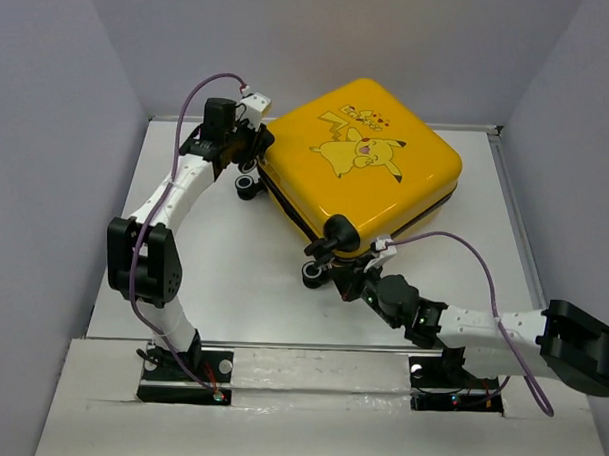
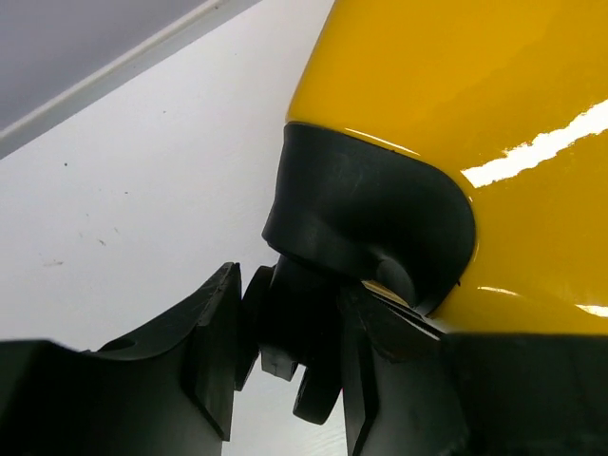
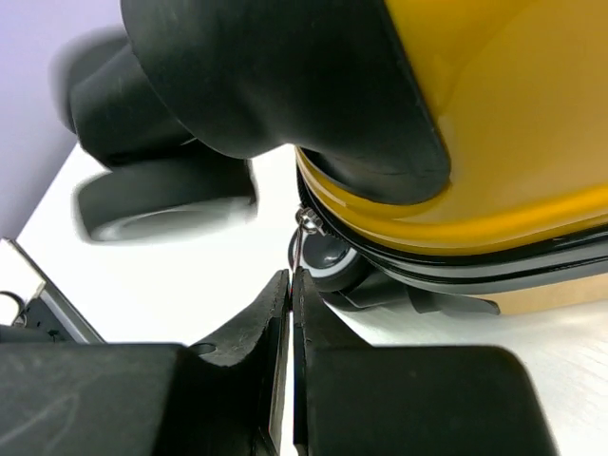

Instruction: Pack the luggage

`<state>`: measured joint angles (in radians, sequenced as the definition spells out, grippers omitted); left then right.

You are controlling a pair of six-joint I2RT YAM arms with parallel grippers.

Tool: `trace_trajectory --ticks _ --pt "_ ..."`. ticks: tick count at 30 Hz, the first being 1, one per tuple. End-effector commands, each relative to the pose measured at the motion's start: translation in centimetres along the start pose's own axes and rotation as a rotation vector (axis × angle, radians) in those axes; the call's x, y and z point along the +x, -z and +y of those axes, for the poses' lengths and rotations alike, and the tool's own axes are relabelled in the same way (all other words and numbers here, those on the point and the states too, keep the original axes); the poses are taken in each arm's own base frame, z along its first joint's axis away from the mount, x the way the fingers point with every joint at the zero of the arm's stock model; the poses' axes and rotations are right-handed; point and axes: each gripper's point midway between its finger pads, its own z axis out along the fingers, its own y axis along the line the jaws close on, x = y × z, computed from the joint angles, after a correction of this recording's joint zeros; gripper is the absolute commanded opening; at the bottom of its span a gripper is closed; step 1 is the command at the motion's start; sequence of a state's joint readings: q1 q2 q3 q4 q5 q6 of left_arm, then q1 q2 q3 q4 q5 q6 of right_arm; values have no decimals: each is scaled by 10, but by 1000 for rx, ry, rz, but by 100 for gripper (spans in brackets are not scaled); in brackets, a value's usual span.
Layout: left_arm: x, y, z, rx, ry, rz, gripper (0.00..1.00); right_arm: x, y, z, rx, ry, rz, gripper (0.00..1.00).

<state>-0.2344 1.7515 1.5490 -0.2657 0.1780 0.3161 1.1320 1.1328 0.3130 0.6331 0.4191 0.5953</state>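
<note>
The luggage (image 1: 371, 175), a yellow hard-shell suitcase with a cartoon print on top, lies flat and closed on the white table (image 1: 213, 275). My left gripper (image 1: 249, 151) is at its far left corner. In the left wrist view the left gripper (image 2: 294, 351) is shut on a black caster wheel (image 2: 313, 332) under the yellow shell (image 2: 475, 85). My right gripper (image 1: 351, 280) is at the near corner. In the right wrist view the right gripper (image 3: 290, 280) is shut on the thin metal zipper pull (image 3: 301, 242) hanging from the zipper line.
Two more casters show: one (image 1: 248, 189) below the left gripper, one (image 1: 313, 273) beside the right gripper. Grey walls enclose the table on the left, back and right. The large black corner guard (image 3: 275, 76) and a blurred wheel (image 3: 161, 204) hang just above the right fingers.
</note>
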Motion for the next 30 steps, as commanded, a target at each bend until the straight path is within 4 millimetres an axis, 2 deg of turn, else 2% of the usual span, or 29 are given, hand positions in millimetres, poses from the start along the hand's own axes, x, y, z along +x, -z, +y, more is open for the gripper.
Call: trace_trajectory --ticks 1,3,4,6,7,8,10,12,13,15,16,17,18,19,20,21,22,24,25,27,28,29,30 --pt "24 -8 -1 -92 232 -21 6 -23 8 45 -143 -19 -14 7" --pt "35 -7 -9 -72 260 -9 6 -29 7 37 -122 -5 -10 7" --pt "48 -5 -11 -80 274 15 6 -36 9 37 -126 -10 -19 7" --pt "60 -2 -11 -98 289 32 6 -41 10 25 -113 -10 -8 7" --pt "73 0 -13 -108 297 56 6 -40 11 18 -99 -7 6 7" --pt "76 1 -15 -100 310 57 6 -48 15 17 -109 -12 -3 7" --pt "83 5 -27 -64 361 68 6 -62 16 -2 -62 -18 -29 7" --pt "92 16 -45 -17 386 74 6 -72 22 -12 -51 -7 -28 7" --pt "86 25 -58 -9 362 65 6 -86 21 -23 -20 -9 -57 7" --pt "92 38 -68 -16 360 102 6 -92 24 -31 -17 10 -48 7" --pt "90 50 -79 9 380 90 6 -109 24 -39 5 9 -78 7" --pt "102 49 -84 19 399 122 6 -105 24 -38 -6 19 -59 7" --pt "108 63 -100 81 417 112 6 -115 22 -42 -10 30 -55 7" --pt "101 77 -113 139 449 76 6 -130 22 -49 6 45 -75 7" --pt "103 83 -114 140 467 69 6 -124 20 -47 -12 44 -48 7" --pt "104 89 -127 189 475 65 6 -137 18 -46 -24 61 -54 7" --pt "117 93 -138 214 489 84 6 -140 17 -46 -28 66 -46 7" --pt "112 106 -164 303 510 62 6 -136 10 -40 -70 75 -4 7" --pt "116 111 -171 324 515 58 6 -131 10 -38 -87 71 12 7" --pt "107 119 -188 413 553 21 6 -126 13 -30 -142 29 1 7" --pt "105 125 -197 457 569 7 6 -112 20 -29 -171 -45 -1 7" --pt "107 127 -199 462 566 8 6 -88 21 -42 -144 -59 44 7" --pt "99 132 -206 506 585 -19 6 -96 27 -27 -215 -148 -29 7"
